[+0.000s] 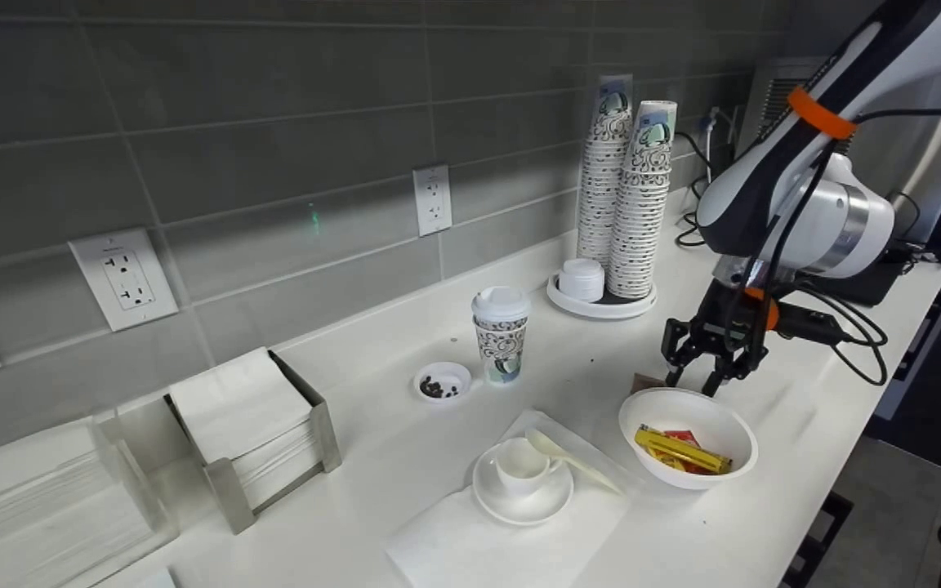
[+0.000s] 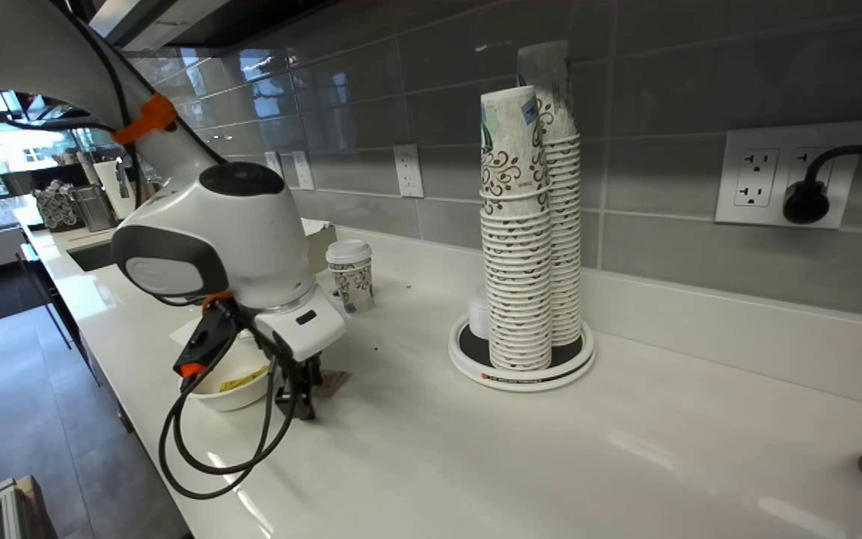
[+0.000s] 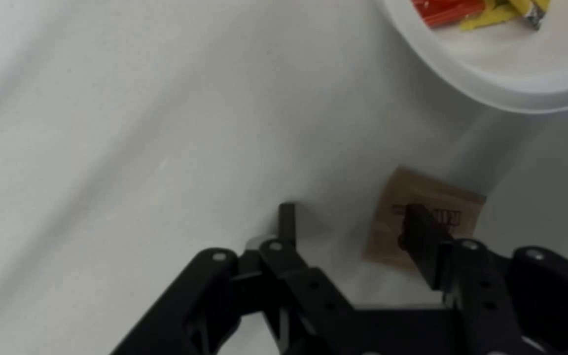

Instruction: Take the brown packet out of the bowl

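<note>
The brown packet (image 3: pixel 387 235) lies flat on the white counter outside the bowl, beside its rim. It also shows in both exterior views (image 1: pixel 646 382) (image 2: pixel 335 382), partly hidden by the bowl or the gripper. The white bowl (image 1: pixel 728 420) holds yellow and red packets; it also shows at the upper right of the wrist view (image 3: pixel 506 88) and in an exterior view (image 2: pixel 233 401). My gripper (image 3: pixel 350 217) is open and low over the counter beside the bowl (image 1: pixel 692 381). One finger is over the packet, the other is over bare counter. Nothing is between the fingers except the packet's edge.
Tall cup stacks (image 1: pixel 638 212) stand on a round tray (image 1: pixel 593 307) near the wall. A lidded paper cup (image 1: pixel 501 335), a small dish with dark bits (image 1: pixel 456 374), and a teacup on a saucer (image 1: pixel 522 516) stand nearby. A napkin holder (image 1: pixel 327 437) is farther along.
</note>
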Tool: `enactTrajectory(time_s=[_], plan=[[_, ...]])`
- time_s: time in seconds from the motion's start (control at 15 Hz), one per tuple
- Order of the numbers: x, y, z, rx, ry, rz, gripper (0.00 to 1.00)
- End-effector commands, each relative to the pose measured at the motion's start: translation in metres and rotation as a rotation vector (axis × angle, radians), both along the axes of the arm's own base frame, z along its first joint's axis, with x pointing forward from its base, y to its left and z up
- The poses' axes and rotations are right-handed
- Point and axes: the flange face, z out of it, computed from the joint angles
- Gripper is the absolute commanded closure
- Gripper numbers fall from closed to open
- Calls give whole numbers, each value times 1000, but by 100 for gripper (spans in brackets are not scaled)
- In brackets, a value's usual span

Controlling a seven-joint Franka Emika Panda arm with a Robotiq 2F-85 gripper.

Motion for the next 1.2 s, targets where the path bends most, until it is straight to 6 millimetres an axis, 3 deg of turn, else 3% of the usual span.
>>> enactTrajectory(time_s=[0.0, 0.13, 0.4, 0.67, 1.0, 1.07, 1.13], plan=[[0, -7, 2, -106, 39, 41, 9], [4, -16, 6, -161, 55, 70, 0], [19, -44, 28, -285, 63, 110, 0], [29, -70, 92, -427, 32, 120, 0], [3, -44, 172, -506, 37, 180, 0], [-6, -33, 180, -456, 67, 207, 0], [17, -48, 162, -482, 54, 177, 0]])
